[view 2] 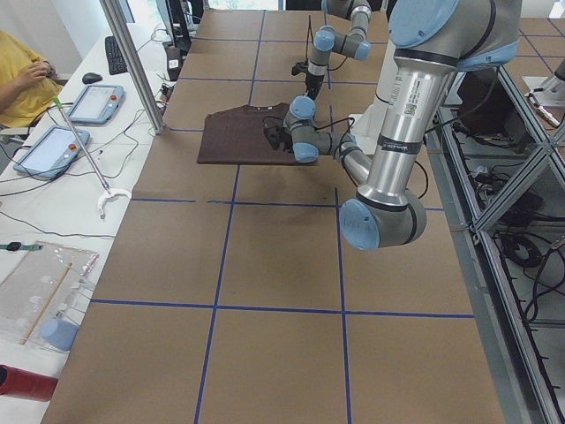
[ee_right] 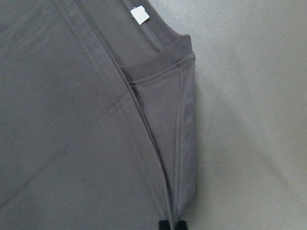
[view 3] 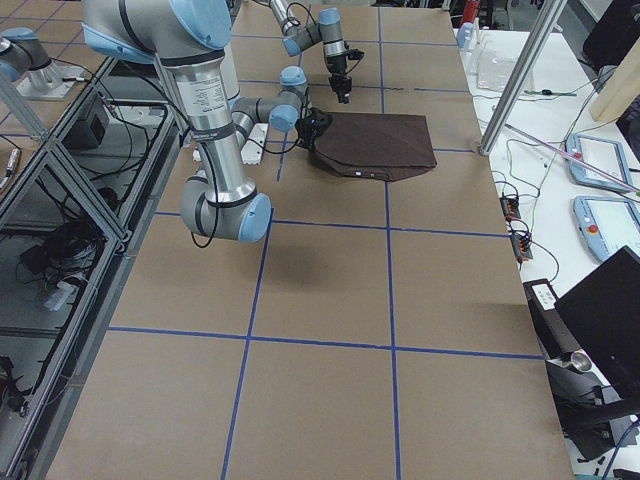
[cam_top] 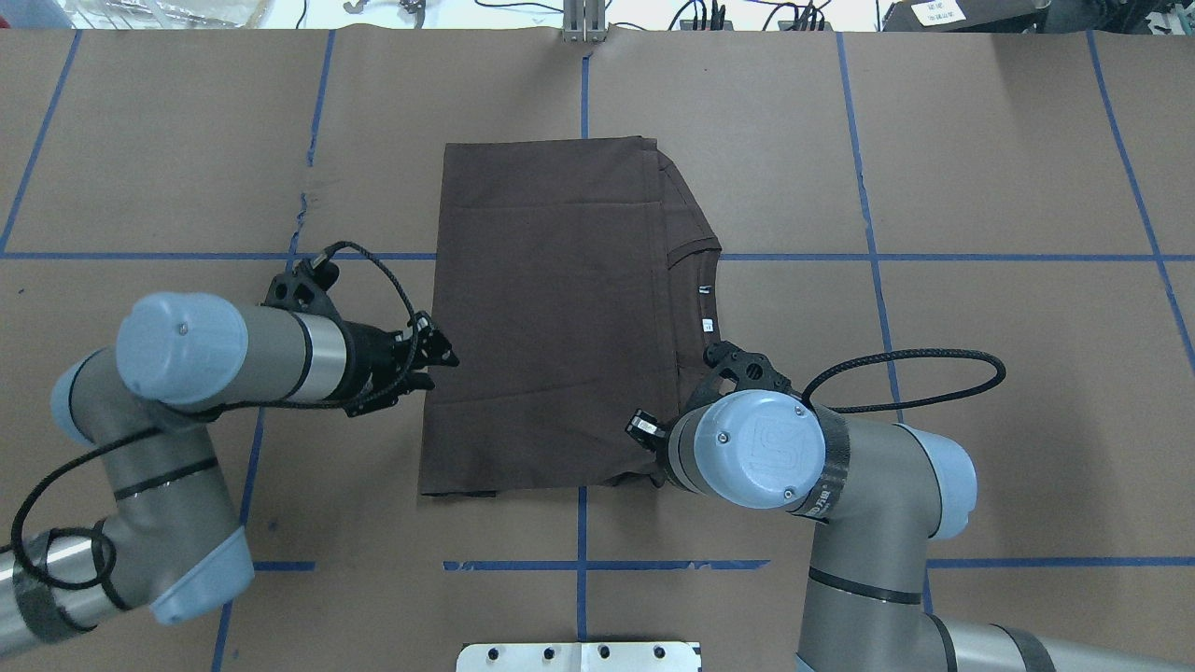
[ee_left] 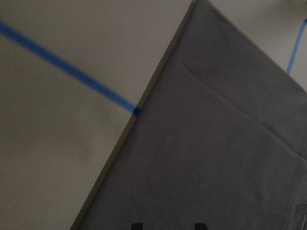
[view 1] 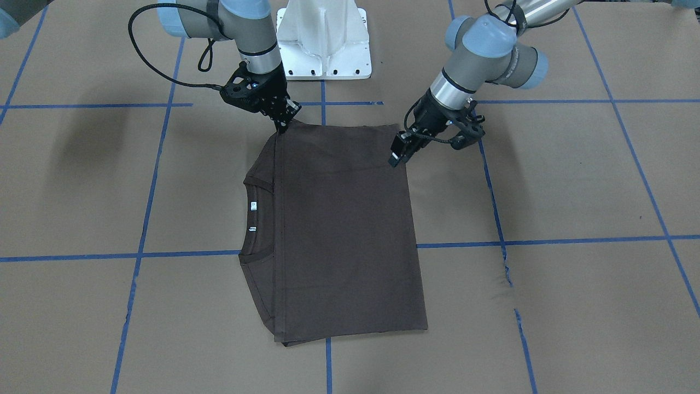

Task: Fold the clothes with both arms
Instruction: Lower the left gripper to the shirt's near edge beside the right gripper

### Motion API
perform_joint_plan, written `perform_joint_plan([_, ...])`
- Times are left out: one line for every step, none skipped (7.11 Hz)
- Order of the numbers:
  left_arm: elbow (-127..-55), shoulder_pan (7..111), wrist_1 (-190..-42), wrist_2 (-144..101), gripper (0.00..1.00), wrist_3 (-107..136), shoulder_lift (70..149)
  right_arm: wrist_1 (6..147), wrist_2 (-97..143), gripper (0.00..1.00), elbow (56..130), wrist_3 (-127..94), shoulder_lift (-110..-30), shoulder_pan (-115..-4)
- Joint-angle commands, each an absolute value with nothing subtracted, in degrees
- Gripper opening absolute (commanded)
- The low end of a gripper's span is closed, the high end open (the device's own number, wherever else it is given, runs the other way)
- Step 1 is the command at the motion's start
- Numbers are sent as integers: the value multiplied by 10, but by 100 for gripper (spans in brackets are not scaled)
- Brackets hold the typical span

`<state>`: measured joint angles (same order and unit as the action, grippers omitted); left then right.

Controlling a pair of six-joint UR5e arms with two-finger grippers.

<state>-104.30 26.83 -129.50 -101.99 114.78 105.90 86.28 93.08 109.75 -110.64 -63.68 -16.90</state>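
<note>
Two black two-finger grippers of mine worked the near side of the cloth, one at each end. On the left, my left gripper (cam_top: pixel 437 357), carried by its silver-grey jointed arm (cam_top: pixel 280 350) with light-blue caps, hovered at the left edge of the dark brown short-sleeved T-shirt (cam_top: pixel 551 308). Its fingers were spread apart, and I could not tell whether they touched the fabric. The T-shirt lay flat in the middle of the brown paper-covered table (cam_top: pixel 980 140), which was crossed by blue tape lines (cam_top: pixel 980 257). It was folded into a rough rectangle, with its ribbed crew collar (cam_top: pixel 695 250) and small white tags (cam_top: pixel 707 325) turned toward my right. There my right gripper (view 1: pixel 284 125) stood at the near collar-side corner, fingertips drawn close together and pinching the folded shoulder edge of the T-shirt.
</note>
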Motion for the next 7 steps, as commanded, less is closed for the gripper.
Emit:
perform_joint_plan([-1076,182,-1269,-967,47,1209,1017,868,931,0,1104,-1107,-639,-167])
perform_joint_plan([-1080,166,-1217,-958,50,1211,1020,868,931,0,1104,-1107,-641,-167])
perform_joint_plan([-1088,165,-1205,-956,50,1212,1020,868,931,0,1104,-1107,-641,-166])
perform_joint_plan([-1088,160,-1203,-956,51,1213,1020,868,931,0,1104,-1107,-640,-166])
perform_joint_plan([-1088,156,-1202,-956,51,1214,1020,868,931,0,1104,-1107,-641,-166])
perform_joint_plan([-1088,156,-1202,-956,45,1214,1020,868,931,0,1105,-1107,-641,-167])
perform_joint_plan([-1087,156,-1202,-956,41,1214,1020,868,931,0,1105,-1107,-641,-167])
